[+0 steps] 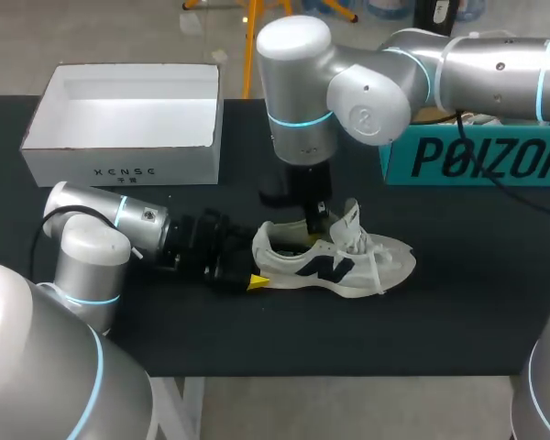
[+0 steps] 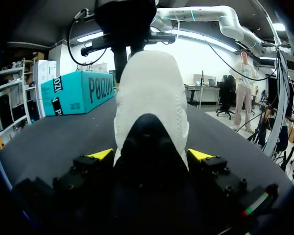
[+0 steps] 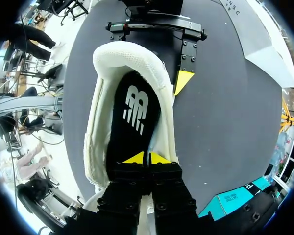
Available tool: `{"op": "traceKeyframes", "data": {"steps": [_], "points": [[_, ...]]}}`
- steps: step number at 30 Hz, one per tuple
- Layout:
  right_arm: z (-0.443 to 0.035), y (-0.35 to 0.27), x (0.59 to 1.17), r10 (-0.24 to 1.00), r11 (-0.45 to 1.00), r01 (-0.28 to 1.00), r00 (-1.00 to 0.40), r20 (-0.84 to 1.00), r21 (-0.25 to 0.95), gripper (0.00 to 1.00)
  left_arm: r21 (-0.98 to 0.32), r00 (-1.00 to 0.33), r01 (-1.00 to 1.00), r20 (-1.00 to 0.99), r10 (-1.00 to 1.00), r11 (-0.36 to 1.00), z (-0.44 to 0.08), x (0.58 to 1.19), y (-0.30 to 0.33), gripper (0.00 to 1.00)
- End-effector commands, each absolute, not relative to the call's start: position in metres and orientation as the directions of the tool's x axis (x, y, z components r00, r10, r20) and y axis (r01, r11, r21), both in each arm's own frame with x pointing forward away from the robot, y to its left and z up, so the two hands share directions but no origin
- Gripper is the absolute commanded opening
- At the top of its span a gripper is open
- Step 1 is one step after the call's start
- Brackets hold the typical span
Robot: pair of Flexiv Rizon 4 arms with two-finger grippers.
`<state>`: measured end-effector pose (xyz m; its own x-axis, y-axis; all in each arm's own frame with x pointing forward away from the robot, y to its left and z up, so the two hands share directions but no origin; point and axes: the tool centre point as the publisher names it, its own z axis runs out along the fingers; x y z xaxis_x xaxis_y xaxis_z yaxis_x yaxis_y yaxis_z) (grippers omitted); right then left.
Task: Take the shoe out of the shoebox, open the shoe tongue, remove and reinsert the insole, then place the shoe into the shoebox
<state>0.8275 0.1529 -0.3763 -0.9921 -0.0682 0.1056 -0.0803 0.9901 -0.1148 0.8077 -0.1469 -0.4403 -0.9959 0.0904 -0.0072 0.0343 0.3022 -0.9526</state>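
A white sneaker (image 1: 335, 266) with a dark side logo lies on the black table, toe to the right. My left gripper (image 1: 255, 270) lies low behind it, its widely spread yellow fingertips (image 2: 100, 154) pressed against both sides of the heel (image 2: 149, 93). My right gripper (image 1: 316, 220) comes down from above into the shoe's mouth. In the right wrist view its tips (image 3: 147, 157) are nearly together on the front part of the black insole (image 3: 134, 112), which lies inside the shoe; whether they pinch it I cannot tell. The tongue stands up beside the right gripper.
The open white shoebox (image 1: 119, 170) stands at the back left of the table. A teal box (image 1: 477, 156) sits at the back right. Bare black table surrounds the shoe, in front of it and to its right.
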Motion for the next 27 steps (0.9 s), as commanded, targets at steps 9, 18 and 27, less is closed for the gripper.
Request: {"op": "traceKeyframes", "data": {"steps": [9,18,27], "points": [[-0.386,0.154,0.819,-0.077,0.990,-0.091,-0.989,0.122,-0.108,0.29,-0.952,-0.996,0.034,-0.006,0.093,0.304,-0.447,0.810,-0.150,0.00],[-0.423,0.163,0.808,-0.044,0.989,-0.061,-0.992,0.121,-0.138,0.27,-0.952,-0.996,0.034,-0.006,0.093,0.304,-0.447,0.810,-0.150,0.00],[-0.451,0.154,0.791,0.005,0.991,-0.020,-0.983,0.186,-0.132,0.00,-0.952,-0.996,0.034,-0.006,0.093,0.304,-0.447,0.810,-0.150,0.00]]}}
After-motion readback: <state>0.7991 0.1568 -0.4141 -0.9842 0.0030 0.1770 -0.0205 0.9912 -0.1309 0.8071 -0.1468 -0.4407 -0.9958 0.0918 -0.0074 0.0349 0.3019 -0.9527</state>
